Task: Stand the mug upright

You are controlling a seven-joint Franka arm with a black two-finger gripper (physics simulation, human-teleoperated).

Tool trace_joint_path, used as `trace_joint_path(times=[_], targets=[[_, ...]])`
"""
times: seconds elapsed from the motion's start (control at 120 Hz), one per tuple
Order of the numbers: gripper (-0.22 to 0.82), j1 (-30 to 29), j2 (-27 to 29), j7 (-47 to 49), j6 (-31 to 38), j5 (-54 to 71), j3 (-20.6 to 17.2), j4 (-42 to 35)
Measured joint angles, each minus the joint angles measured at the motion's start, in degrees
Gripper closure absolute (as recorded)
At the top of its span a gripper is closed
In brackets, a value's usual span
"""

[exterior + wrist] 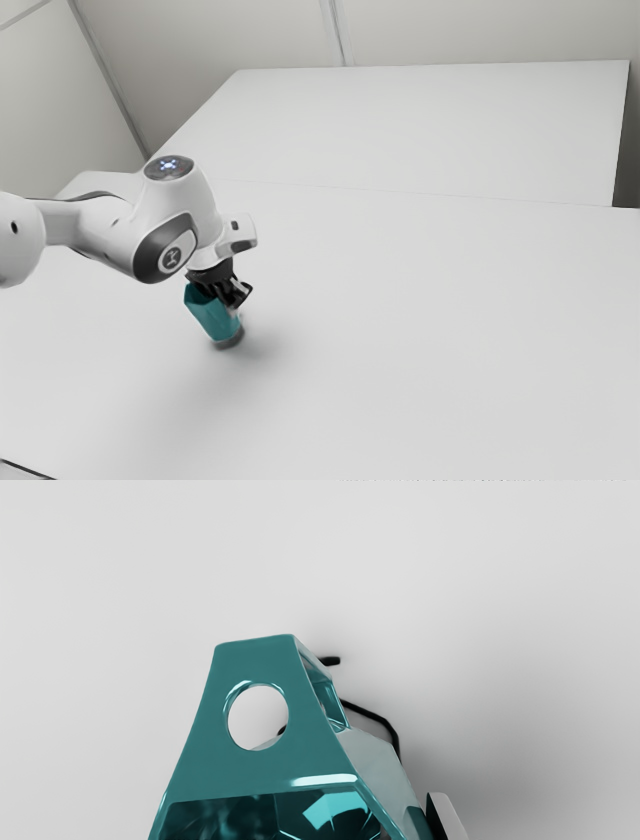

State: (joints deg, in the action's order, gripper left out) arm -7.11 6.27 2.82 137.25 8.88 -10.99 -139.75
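In the exterior view, nearest is a pale, dark-edged corner of something (12,473) at the lower left of the frame, too cropped to name. Behind it spreads the smooth white surface (430,330). The glossy teal, flat-sided mug (212,314) is left of the frame's centre and below its middle, tilted, its mouth toward the upper left and its base toward the lower right, over a soft shadow. Whether the base touches the surface is unclear. The black two-finger hand (240,302) is right at the mug, holding it. In the wrist view, the mug's open mouth lies close to the hand, and a round hole pierces an angular teal part farther out. The white, grey-jointed arm (120,232) enters from the left of the exterior frame. Farthest off stand pale grey walls (470,30).
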Motion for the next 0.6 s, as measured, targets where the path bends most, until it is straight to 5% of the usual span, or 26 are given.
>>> trace_joint_path(times=[0.3, 0.6], targets=[[0.75, 0.00, -1.02, 2.04, 1.17, -0.02, -0.01, -0.02], [0.41, 0.04, 0.38, 2.26, 1.58, -0.94, -0.60, 0.12]])
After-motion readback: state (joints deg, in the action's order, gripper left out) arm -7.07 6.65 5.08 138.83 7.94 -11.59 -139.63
